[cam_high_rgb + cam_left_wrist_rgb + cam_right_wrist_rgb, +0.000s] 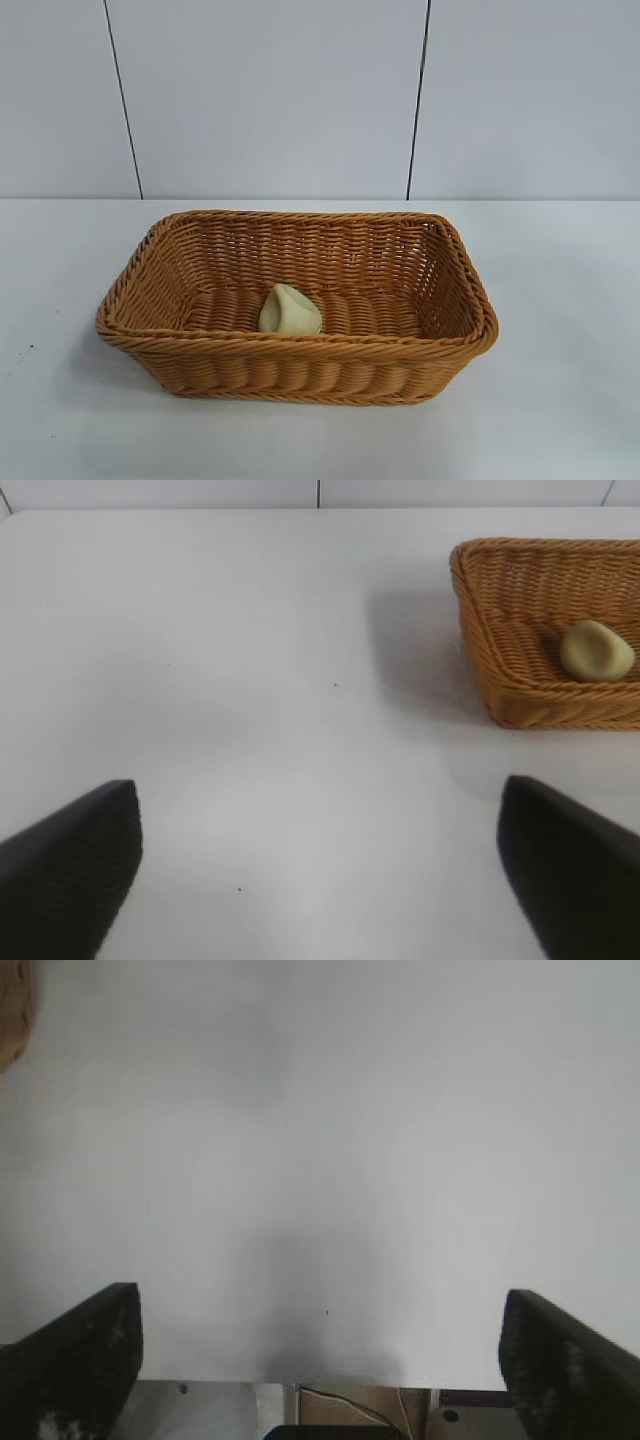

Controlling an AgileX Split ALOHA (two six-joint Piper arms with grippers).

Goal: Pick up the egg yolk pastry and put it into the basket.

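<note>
- Your left gripper (320, 870) stood spread wide, its two dark fingers (70, 865) far apart at either side of the left wrist view, with nothing between them but bare white table (250, 680).
- Neither left finger touched anything; they hung above the tabletop, and the basket (500, 670) lay off to one side ahead of them, well apart from the fingertips.
- Your right gripper (320, 1350) was equally wide, its fingers (575, 1360) at the two edges of the right wrist view, and it held nothing.
- Between the right fingers you had only white table surface, with the table's near edge and some cabling showing just past it; only a sliver of orange-brown wicker showed at one corner of that view.
- Neither arm appeared in the exterior view, so from there you could not place either gripper against the basket.
- The egg yolk pastry (290, 311) lay inside the basket (300, 385), on the woven floor close to the long wall at the bottom of the exterior view, roughly midway along that wall.
- It sat tilted rather than flat, one edge raised; whether it leaned against the wall, you could not tell.
- From the left wrist view you saw the same pastry (596, 650) resting on the basket floor, below the braided rim.
- The basket stood upright on the table, in the middle of the exterior view.
</note>
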